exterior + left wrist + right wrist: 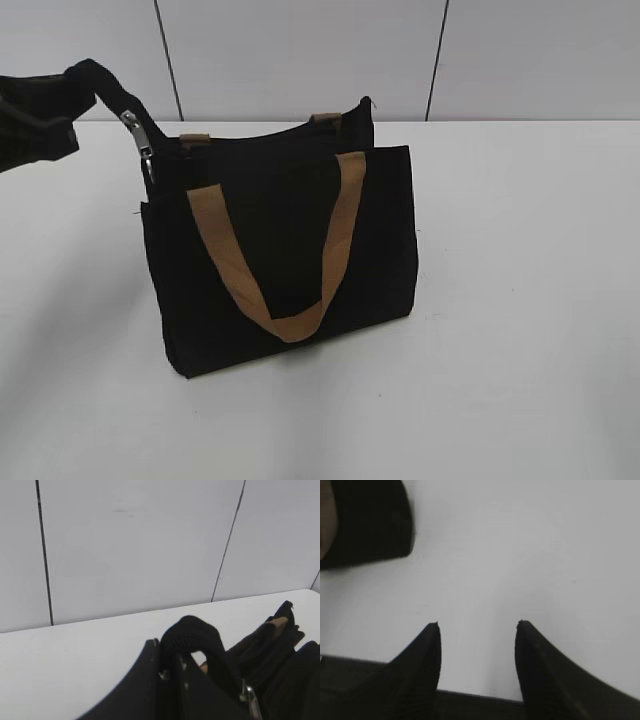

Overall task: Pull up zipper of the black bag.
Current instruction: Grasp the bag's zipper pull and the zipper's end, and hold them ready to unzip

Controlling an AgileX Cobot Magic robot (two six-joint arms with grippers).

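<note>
The black bag (285,250) stands upright on the white table, a tan handle hanging down its front. My left gripper (68,92) is at the upper left, above the bag's left end. It is shut on the black fabric end strip of the zip track (108,88) and holds it stretched up and to the left. The silver zipper pull (137,135) hangs on that strip just above the bag's left corner. In the left wrist view the shut jaws (167,655) pinch the black strip (192,630), with the zipper (250,702) at the lower right. My right gripper (477,630) is open and empty over bare table.
A grey panelled wall (300,50) runs behind the white table (520,300). A corner of the bag (370,520) shows at the top left of the right wrist view. The right arm does not show in the exterior view.
</note>
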